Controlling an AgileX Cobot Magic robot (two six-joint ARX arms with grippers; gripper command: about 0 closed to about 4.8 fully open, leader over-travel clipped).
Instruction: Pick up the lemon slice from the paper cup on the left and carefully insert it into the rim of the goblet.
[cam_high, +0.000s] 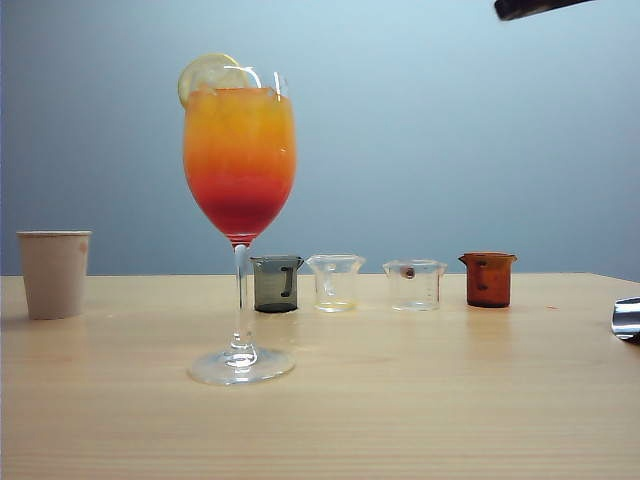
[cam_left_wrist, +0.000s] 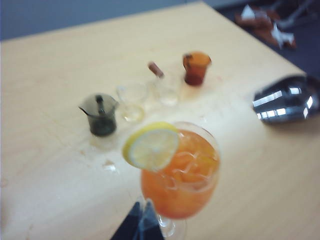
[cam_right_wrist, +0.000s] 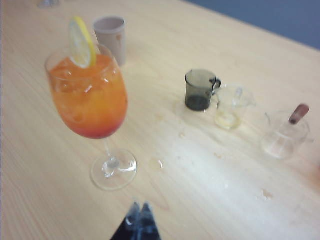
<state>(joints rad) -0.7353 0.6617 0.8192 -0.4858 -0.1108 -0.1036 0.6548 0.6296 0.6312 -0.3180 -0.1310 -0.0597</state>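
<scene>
The goblet (cam_high: 240, 160) stands upright left of the table's middle, its drink graded orange to deep red. The lemon slice (cam_high: 207, 74) sits wedged on its rim, standing up at the left side. The beige paper cup (cam_high: 54, 273) is at the far left. In the left wrist view my left gripper (cam_left_wrist: 141, 209) is shut and empty, apart from the goblet (cam_left_wrist: 182, 185) and the lemon slice (cam_left_wrist: 150, 146). In the right wrist view my right gripper (cam_right_wrist: 140, 207) is shut and empty, over bare table short of the goblet's foot (cam_right_wrist: 113, 170); lemon slice (cam_right_wrist: 82, 42) and paper cup (cam_right_wrist: 111, 36) lie beyond.
Behind the goblet runs a row of small beakers: grey (cam_high: 276, 283), two clear ones (cam_high: 335, 282) (cam_high: 414, 284), and brown (cam_high: 488, 279). A shiny metal part (cam_high: 627, 318) lies at the table's right edge. A dark arm part (cam_high: 535, 7) shows at the top right.
</scene>
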